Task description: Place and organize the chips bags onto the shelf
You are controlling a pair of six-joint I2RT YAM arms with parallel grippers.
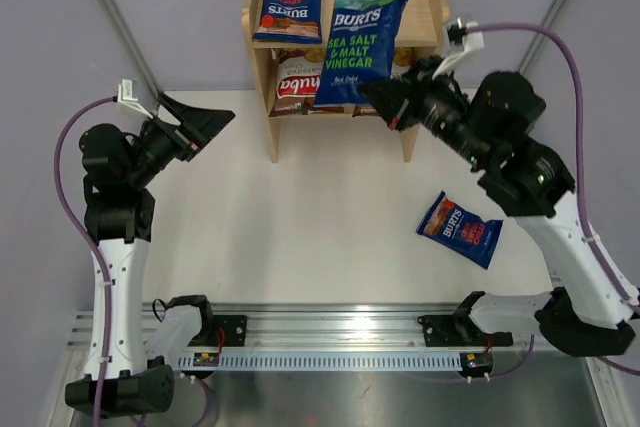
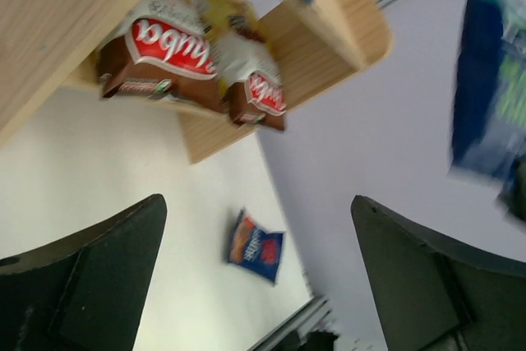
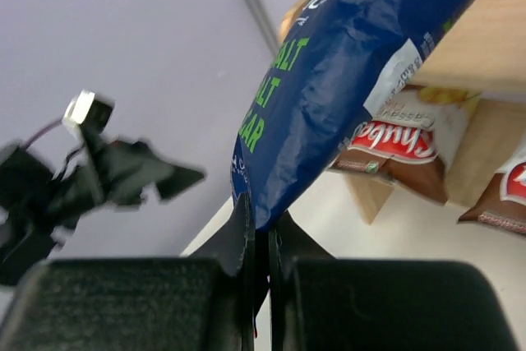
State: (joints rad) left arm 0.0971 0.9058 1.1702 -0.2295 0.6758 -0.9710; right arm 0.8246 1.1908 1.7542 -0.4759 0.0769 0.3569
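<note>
Bright even light w/ soft shadows; Burts bag [image 2: 491, 80] motion-blurred in L wrist view.

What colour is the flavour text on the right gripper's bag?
Green, on the bag; top external view.

1. We see the left gripper [image 2: 256, 201] with its two dark fingers [image 2: 90, 277] spread wide apart at the bottom corners.
2. The wooden shelf [image 2: 74, 6] runs tilted across the top.
3. On its lower tier the left Chuba bag [image 2: 164, 51] and the right Chuba bag [image 2: 256, 92] sit side by side, with a gap between them.
4. A small blue bag [image 2: 256, 246] lies flat on the white table [image 2: 66, 162], well apart from the shelf.
5. At the right edge we see a blurred blue bag [image 2: 489, 88] with green print that we cannot read.
</note>
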